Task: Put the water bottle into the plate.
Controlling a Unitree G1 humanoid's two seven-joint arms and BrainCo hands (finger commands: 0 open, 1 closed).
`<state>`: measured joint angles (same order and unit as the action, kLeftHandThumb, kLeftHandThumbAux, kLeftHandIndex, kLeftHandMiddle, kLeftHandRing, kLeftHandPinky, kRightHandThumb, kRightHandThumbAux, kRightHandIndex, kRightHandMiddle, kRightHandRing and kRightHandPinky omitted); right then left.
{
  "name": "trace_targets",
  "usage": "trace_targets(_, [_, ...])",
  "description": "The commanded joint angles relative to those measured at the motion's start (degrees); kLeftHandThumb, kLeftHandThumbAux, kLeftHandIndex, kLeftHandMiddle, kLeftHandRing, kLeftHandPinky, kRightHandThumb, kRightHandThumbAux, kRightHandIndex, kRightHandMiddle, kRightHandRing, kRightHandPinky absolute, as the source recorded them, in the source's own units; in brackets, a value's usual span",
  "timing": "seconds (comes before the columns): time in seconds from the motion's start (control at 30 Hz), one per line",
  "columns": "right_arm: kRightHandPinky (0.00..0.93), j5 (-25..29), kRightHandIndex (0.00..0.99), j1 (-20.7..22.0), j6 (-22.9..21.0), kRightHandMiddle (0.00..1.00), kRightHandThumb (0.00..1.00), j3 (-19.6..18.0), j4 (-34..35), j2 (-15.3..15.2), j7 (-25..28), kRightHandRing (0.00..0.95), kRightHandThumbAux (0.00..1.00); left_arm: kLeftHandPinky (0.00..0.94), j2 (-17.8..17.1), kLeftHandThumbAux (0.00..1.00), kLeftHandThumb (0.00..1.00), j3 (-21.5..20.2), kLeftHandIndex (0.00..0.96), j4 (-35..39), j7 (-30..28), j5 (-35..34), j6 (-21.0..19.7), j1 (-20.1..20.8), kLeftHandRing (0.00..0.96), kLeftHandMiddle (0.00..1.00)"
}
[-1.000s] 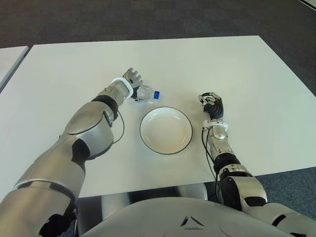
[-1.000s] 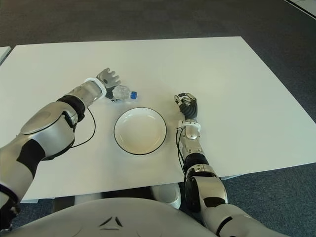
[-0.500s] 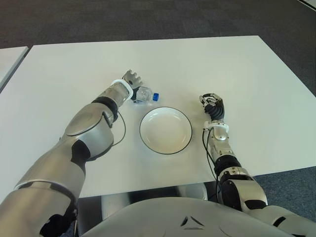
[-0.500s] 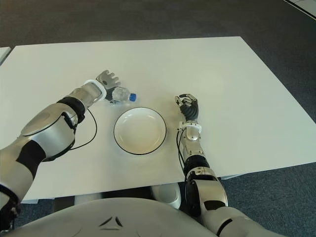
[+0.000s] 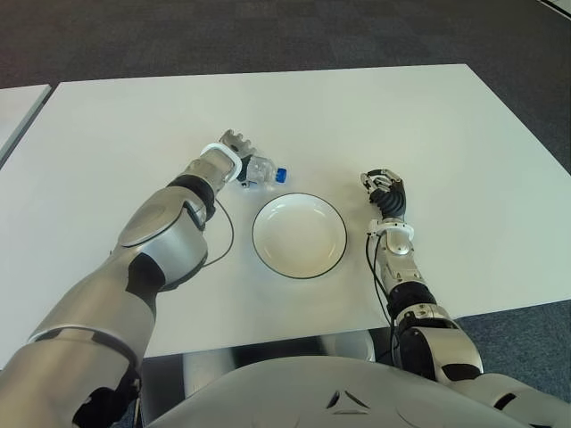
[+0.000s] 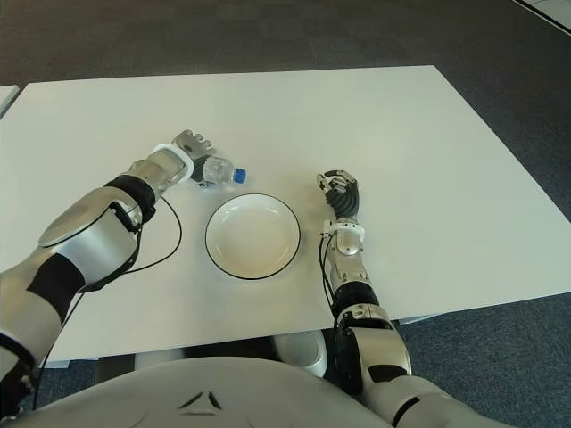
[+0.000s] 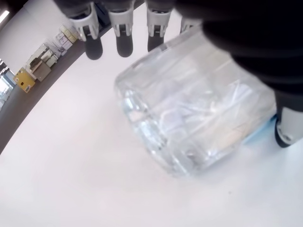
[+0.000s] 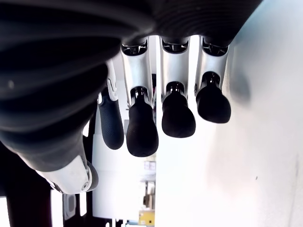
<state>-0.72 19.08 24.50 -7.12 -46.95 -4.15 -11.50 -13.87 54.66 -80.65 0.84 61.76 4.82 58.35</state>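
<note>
A clear water bottle (image 5: 260, 169) with a blue cap (image 5: 280, 176) lies on its side on the white table (image 5: 401, 116), just beyond the left rim of the plate. My left hand (image 5: 234, 146) is over the bottle's base end. In the left wrist view the bottle (image 7: 199, 127) lies under the palm, with the fingers (image 7: 124, 42) stretched out past it and the thumb (image 7: 284, 132) at its other side, not closed on it. The white plate (image 5: 299, 234) with a dark rim holds nothing. My right hand (image 5: 384, 187) shows to the right of the plate, fingers (image 8: 177, 113) loosely bent and holding nothing.
A cable (image 5: 219, 239) loops from my left forearm across the table, to the left of the plate. Dark carpet (image 5: 268, 36) lies beyond the table's far edge. A second table's corner (image 5: 18, 102) shows at the far left.
My left hand has settled slightly lower and closer over the bottle. The bottle has shifted a touch toward the plate. The right hand has not moved.
</note>
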Motion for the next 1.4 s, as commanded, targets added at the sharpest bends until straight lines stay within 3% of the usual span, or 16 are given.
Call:
trace_targets(0.03, [0.755,0.5,0.435,-1.7,-2.3,0.768,0.703,-0.2,-0.4,0.8,0.2,0.762,0.732,0.069,0.3,0.5,0.559,0.8,0.0,-0.7,-2.8,0.7,-0.2,-3.2,0.0,0.0])
trace_targets(0.6, [0.75,0.3,0.435,-2.4,-3.2,0.765,0.704,-0.4,1.6,1.0,0.2,0.757,0.732,0.158,-0.1,0.564,0.61,0.0,0.014,-0.6,-5.7,-0.5,-5.5,-4.3,0.045,0.033])
trace_targets(0.73, [0.758,0.2,0.435,-2.6,-3.0,0.764,0.705,-0.3,1.8,1.1,0.3,0.758,0.732,0.233,-0.1,0.579,0.657,1.4,0.054,-0.7,-5.3,0.8,-8.4,-4.3,0.115,0.086])
trace_targets(0.87, [0.767,0.0,0.435,-2.6,-2.6,0.765,0.705,-0.3,1.5,1.1,0.3,0.762,0.731,0.313,0.3,0.585,0.708,1.8,0.124,-0.6,-5.1,0.8,-10.4,-4.2,0.199,0.16])
trace_targets(0.9, [0.765,0.0,0.435,-2.6,-2.5,0.764,0.705,-0.3,1.4,1.1,0.3,0.762,0.731,0.388,0.4,0.59,0.717,1.7,0.187,-0.6,-5.1,0.7,-11.0,-4.0,0.297,0.258])
trace_targets(0.93, [0.765,0.0,0.435,-2.5,-2.4,0.764,0.705,-0.3,1.2,1.0,0.3,0.762,0.731,0.415,0.5,0.591,0.721,1.7,0.209,-0.6,-5.0,0.6,-11.3,-4.0,0.332,0.293])
trace_targets(0.97, [0.764,0.0,0.435,-2.5,-2.4,0.764,0.705,-0.3,1.1,1.0,0.3,0.763,0.731,0.505,0.5,0.616,0.766,1.7,0.292,-0.6,-4.9,0.6,-11.6,-4.1,0.453,0.363])
trace_targets(1.07, [0.762,0.0,0.435,-2.4,-2.3,0.762,0.705,-0.4,0.8,0.9,0.3,0.762,0.731,0.633,0.3,0.646,0.822,1.9,0.392,-0.6,-4.7,0.8,-11.6,-4.5,0.62,0.449])
trace_targets(1.17, [0.767,0.0,0.435,-2.2,-2.1,0.761,0.704,-0.4,0.4,0.9,0.3,0.763,0.73,0.735,-0.6,0.655,0.842,1.9,0.426,-0.7,-3.6,0.8,-11.3,-5.9,0.707,0.477])
trace_targets(1.4, [0.777,-0.1,0.435,-1.9,-1.7,0.759,0.704,-0.4,-0.1,0.8,0.3,0.769,0.73,0.839,-0.3,0.66,0.854,1.1,0.442,-0.5,-3.5,0.0,-11.6,-5.2,0.791,0.49])
